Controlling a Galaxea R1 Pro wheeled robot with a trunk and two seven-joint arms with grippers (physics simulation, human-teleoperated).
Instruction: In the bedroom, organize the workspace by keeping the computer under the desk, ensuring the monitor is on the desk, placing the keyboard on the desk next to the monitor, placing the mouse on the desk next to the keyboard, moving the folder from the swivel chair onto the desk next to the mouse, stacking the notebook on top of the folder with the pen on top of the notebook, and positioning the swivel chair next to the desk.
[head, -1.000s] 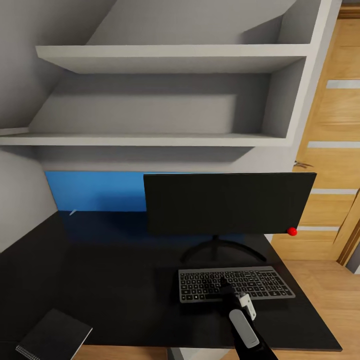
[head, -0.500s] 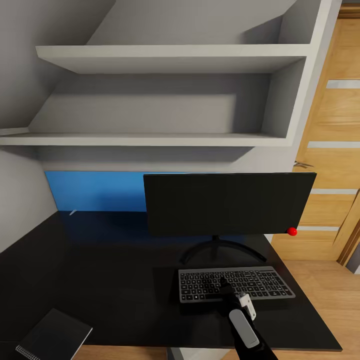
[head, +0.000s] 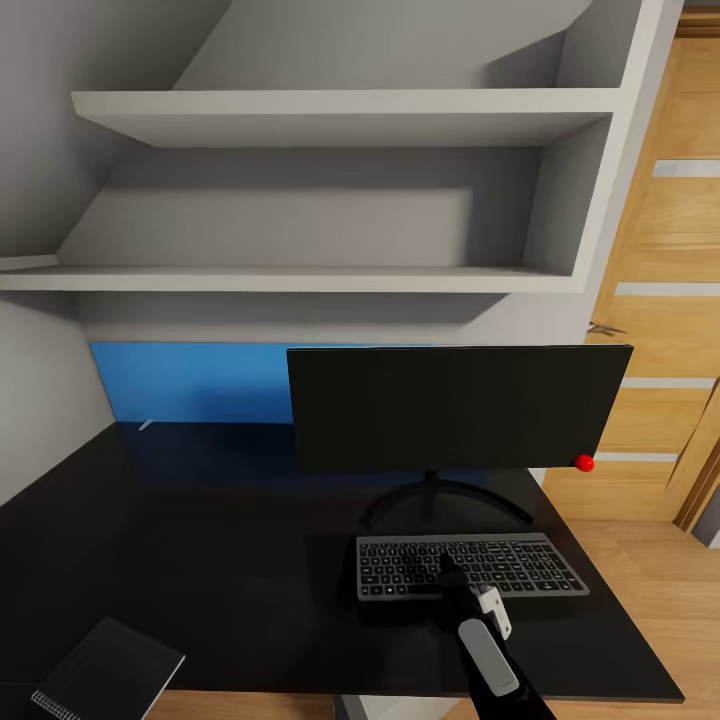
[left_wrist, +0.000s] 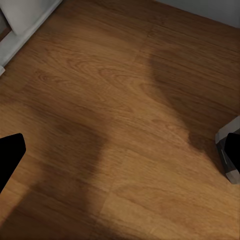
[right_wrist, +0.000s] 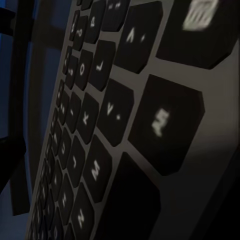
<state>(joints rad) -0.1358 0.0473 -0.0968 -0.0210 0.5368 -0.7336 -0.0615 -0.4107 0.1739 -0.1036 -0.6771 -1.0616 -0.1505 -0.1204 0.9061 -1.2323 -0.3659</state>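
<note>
1. A spiral-bound dark notebook is seen at the near left corner of the black counter, far to the left of the right end effector.
2. A blue panel is set against the wall at the back of the counter, beyond and to the left of that end effector, beneath grey wall shelves.
3. The monitor is stood upright on the counter on its curved black foot, directly beyond the right end effector.
4. The keyboard is laid flat in front of the monitor, and the right end effector is placed at its near edge, over the keys; whether it is touching cannot be told.
5. In the right wrist view the keys of the keyboard are seen very close and blurred; whether the right end effector is spread or pressed together cannot be told.
6. In the left wrist view the left end effector is spread wide, its two dark fingertips at opposite edges, with nothing pinched, above a wooden floor.
7. A wooden door is found to the right of the counter.
</note>
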